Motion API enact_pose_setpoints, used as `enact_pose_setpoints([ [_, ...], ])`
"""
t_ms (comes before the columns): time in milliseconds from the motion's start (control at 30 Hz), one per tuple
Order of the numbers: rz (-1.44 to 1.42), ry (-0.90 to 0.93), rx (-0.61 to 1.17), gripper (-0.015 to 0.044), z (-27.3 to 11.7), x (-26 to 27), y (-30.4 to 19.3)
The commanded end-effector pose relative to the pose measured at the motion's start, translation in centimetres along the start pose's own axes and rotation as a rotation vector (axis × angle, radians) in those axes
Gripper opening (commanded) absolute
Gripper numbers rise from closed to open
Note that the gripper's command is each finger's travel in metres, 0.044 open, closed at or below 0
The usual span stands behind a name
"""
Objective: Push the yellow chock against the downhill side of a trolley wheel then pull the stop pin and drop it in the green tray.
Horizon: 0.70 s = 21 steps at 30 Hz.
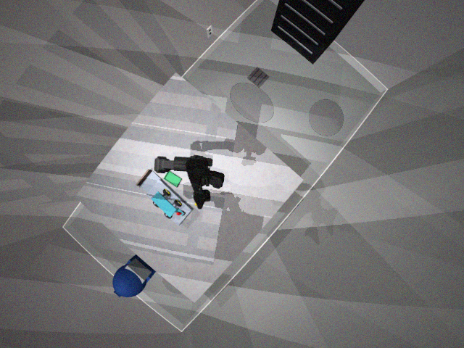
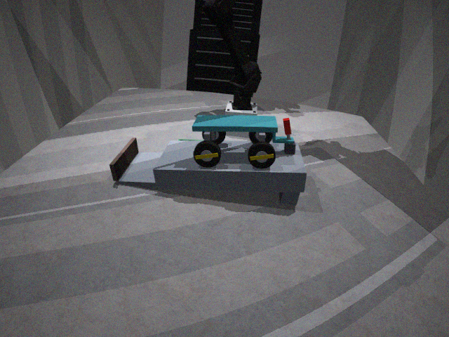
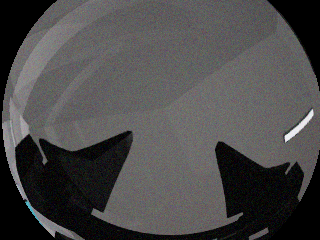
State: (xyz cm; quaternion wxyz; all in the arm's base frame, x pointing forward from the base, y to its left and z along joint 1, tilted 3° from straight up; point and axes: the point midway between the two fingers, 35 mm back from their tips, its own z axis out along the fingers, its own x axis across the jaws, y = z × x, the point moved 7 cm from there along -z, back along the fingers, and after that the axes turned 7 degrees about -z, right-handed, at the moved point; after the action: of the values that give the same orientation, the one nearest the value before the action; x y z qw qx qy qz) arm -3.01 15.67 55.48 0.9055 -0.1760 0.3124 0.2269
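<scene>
The teal trolley (image 1: 164,204) (image 2: 234,123) stands on the pale ramp (image 1: 150,183) (image 2: 231,179). A teal sliver in the wrist view's lower left is probably its deck. The red-headed stop pin (image 1: 179,213) (image 2: 286,126) stands upright in the small bracket at the trolley's uphill end. A yellow speck (image 1: 195,204), apparently the chock, shows beside the ramp's uphill end; the arm hides the rest, and its handle is not visible. The green tray (image 1: 172,178) lies beside the ramp; only its thin edge shows in the exterior view. My gripper (image 3: 176,142) is open and empty, raised well away from the trolley.
The black arm (image 1: 198,164) (image 2: 240,47) stands beyond the ramp and tray, rising out of the exterior view. A brown end board (image 1: 144,177) (image 2: 124,159) crosses the ramp's foot. A blue chair (image 1: 128,283) and a black rack (image 1: 315,30) (image 2: 210,78) stand farther off.
</scene>
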Motion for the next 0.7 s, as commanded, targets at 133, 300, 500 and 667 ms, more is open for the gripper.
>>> enact_pose_setpoints([
  [133, 0.067, 0.0, -0.044, 0.0269, 0.3, 0.9, 1.5],
  [300, 0.167, 0.024, -0.108, 0.019, 0.6, 2.6, 3.6],
  [500, 0.298, 0.082, -0.179, 0.019, 1.0, 5.0, 5.8],
  [667, 0.413, 0.161, -0.227, 0.019, 1.3, 7.5, 7.4],
])
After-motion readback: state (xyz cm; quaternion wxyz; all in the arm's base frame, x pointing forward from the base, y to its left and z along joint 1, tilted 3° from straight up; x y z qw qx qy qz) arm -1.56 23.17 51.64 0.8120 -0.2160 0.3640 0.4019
